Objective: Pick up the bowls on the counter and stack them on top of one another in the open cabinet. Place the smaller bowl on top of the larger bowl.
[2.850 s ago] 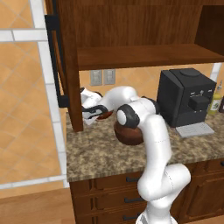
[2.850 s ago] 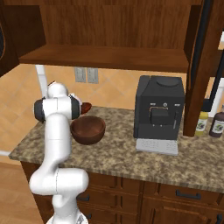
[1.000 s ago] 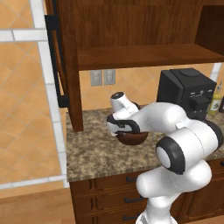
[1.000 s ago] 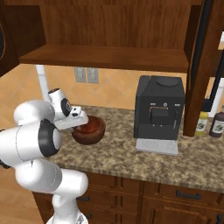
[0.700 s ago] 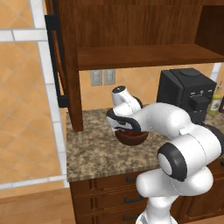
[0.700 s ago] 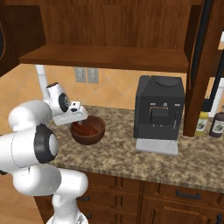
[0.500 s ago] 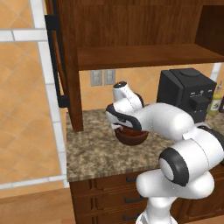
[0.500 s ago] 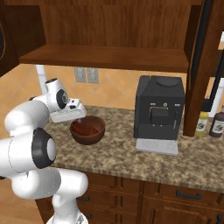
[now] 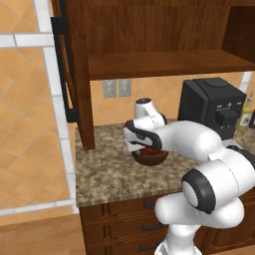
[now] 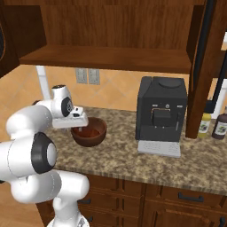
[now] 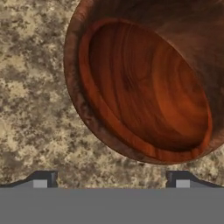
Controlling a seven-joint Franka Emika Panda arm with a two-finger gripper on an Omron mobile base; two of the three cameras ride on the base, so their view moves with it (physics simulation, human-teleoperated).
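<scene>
Dark wood larger bowl [image 11: 144,83] sits on the counter [image 9: 104,169] | your gripper [image 11: 111,179] hovers over it, jaws spread, empty (near rim ahead) | judgement: centre one finger over the rim before descending.

No readable text, brand, number or sign appears anywhere. The coffee machine [image 10: 160,115] shows a plain black front with no legible marking, and the bottles [image 10: 212,124] beside it carry labels too small and blurred to make out. The wall outlet plates [image 9: 117,88] are blank.
</scene>
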